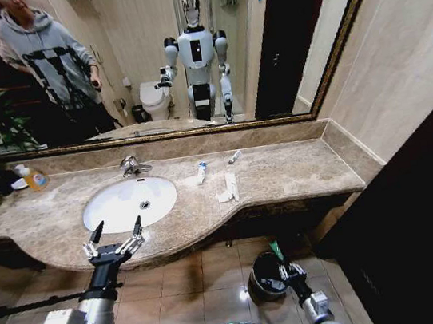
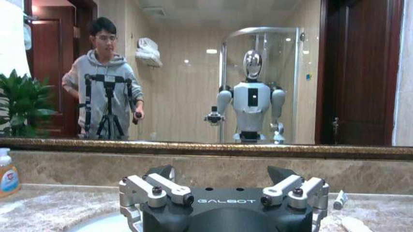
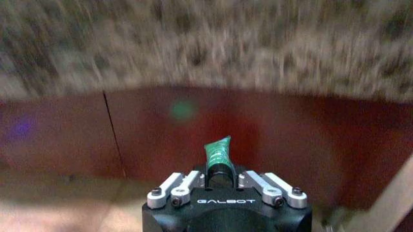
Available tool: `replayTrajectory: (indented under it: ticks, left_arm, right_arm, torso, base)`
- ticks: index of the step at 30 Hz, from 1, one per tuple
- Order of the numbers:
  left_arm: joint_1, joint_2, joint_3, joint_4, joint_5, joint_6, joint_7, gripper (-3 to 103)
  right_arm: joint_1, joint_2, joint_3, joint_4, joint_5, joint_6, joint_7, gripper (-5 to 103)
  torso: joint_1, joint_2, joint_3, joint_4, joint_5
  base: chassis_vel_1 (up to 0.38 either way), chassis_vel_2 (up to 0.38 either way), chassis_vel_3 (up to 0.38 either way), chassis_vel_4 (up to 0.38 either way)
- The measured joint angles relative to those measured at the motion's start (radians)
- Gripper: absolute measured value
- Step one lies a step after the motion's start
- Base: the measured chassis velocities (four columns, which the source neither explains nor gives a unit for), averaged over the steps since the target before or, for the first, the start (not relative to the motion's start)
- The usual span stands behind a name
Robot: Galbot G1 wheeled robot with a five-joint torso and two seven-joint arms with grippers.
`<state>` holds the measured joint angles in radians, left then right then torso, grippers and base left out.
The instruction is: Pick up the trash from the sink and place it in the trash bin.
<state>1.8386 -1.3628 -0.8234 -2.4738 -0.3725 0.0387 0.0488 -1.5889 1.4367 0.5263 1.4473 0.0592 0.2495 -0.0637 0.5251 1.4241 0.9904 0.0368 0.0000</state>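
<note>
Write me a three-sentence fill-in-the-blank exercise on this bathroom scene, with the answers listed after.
1. The right gripper is shut on a dark ____ tube.
2. That gripper hangs beside the black trash ____ on the floor.
3. The left gripper hovers with fingers ____ in front of the sink.

Answers: green; bin; open

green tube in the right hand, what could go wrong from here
1. The right hand pinches the green tube by one end, beside the trash bin rim rather than clearly over it; released here, it may land on the floor.
2. The open left hand hovers at the sink edge; reaching for the white packets, it could knock the blue-labelled tube.
</note>
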Motion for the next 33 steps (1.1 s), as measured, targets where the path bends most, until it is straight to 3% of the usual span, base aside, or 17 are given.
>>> replayTrajectory:
  ticks: [7,16,33]
  left_arm:
    - [0.000,0.000,0.000,0.000,0.000,0.000,0.000,100]
    - [0.000,0.000,0.000,0.000,0.000,0.000,0.000,100]
    - [0.000,0.000,0.000,0.000,0.000,0.000,0.000,100]
  right_arm:
    - [0.134,0.006,-0.016,-0.262,-0.002,-0.012,-0.004,21]
    - [0.313,0.020,-0.017,-0.578,-0.105,0.018,-0.005,21]
    - [0.521,0.037,-0.006,-0.875,-0.114,-0.027,-0.017,21]
  torso:
    - [0.000,0.000,0.000,0.0000,0.0000]
    - [0.000,0.000,0.000,0.0000,0.0000]
    - [0.000,0.000,0.000,0.0001,0.0000]
  base:
    - [0.000,0.000,0.000,0.000]
    - [0.000,0.000,0.000,0.000]
    - [0.000,0.000,0.000,0.000]
